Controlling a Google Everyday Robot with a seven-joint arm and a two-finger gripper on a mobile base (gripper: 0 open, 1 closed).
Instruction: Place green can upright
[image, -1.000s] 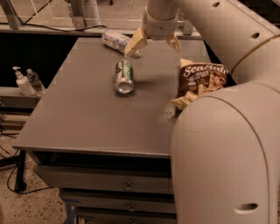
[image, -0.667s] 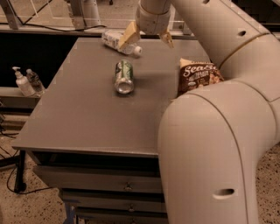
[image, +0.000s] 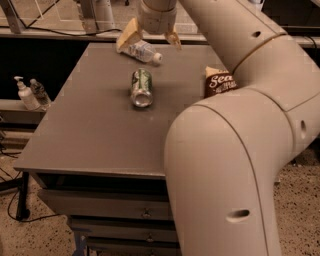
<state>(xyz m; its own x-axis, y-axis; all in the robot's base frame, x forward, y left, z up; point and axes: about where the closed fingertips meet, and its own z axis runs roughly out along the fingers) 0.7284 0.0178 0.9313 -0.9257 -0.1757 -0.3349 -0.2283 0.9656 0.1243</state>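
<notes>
Nearest the camera, the robot's one arm (image: 225, 165) filled more of the view than it had a second before, its big elbow swung in over the front right corner of the single table (image: 90, 135).

Farther in, the one green can (image: 142, 87) lay on its side on the tabletop, its silver end facing the camera. It was on the near side of the gripper, well apart from it and touched by nothing. It had not shifted over that second.

The one brown snack bag (image: 220, 82) stood to the picture's right of the gripper and nearer than it, partly hidden by the arm.

Off the table, far to the picture's left of the gripper, stood two small bottles: a pump bottle (image: 24, 95) and a clear one (image: 39, 91).

Farthest back, the gripper (image: 150, 37) had drifted toward the rear edge and to the picture's left. It hung with its fingers (image: 129, 34) spread apart and nothing between them, over the one clear bottle (image: 142, 51) with the white cap, which lay on its side just under it.

By my reckoning the shift brought the task a little closer. The can was not yet grasped, let alone stood up, and the gripper would have to come back toward the camera and down to reach it.
</notes>
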